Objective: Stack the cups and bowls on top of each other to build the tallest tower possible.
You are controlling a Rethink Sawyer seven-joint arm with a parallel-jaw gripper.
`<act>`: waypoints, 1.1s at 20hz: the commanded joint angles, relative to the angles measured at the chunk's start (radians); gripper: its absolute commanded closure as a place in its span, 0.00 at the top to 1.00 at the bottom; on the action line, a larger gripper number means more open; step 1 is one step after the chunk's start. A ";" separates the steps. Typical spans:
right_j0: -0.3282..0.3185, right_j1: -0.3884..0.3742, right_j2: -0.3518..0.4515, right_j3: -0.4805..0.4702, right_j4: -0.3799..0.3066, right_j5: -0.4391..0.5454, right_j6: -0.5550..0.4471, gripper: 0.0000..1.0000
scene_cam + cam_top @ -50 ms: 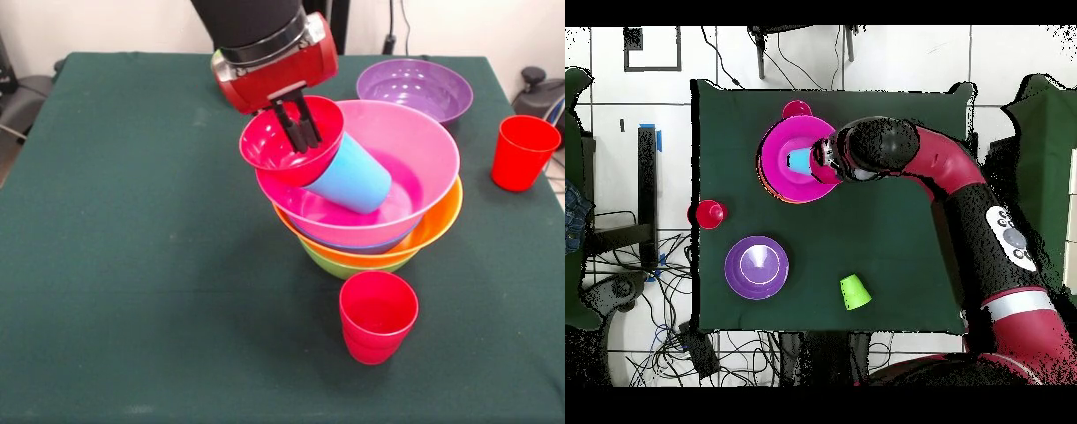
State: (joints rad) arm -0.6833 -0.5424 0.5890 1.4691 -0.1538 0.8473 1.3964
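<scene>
table [132, 265] — dark green cloth | floor [625, 110] — white tiles, tangled cables [640, 290]

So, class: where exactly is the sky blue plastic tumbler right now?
In the front view the sky blue plastic tumbler lies tilted inside the big pink plastic bowl atop the tower, just right of the small red bowl at the gripper.
</scene>
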 commanded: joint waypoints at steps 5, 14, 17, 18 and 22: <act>0.059 0.047 -0.101 0.057 0.007 0.015 0.168 0.00; 0.077 0.045 -0.143 0.063 0.003 0.026 0.177 0.00; 0.081 0.047 -0.149 0.061 0.013 0.028 0.177 0.00; 0.080 0.047 -0.148 0.066 0.016 0.023 0.175 0.00; 0.071 0.054 -0.126 0.073 0.037 0.008 0.155 0.00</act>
State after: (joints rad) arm -0.6446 -0.5422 0.4947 1.4938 -0.1436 0.8471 1.4042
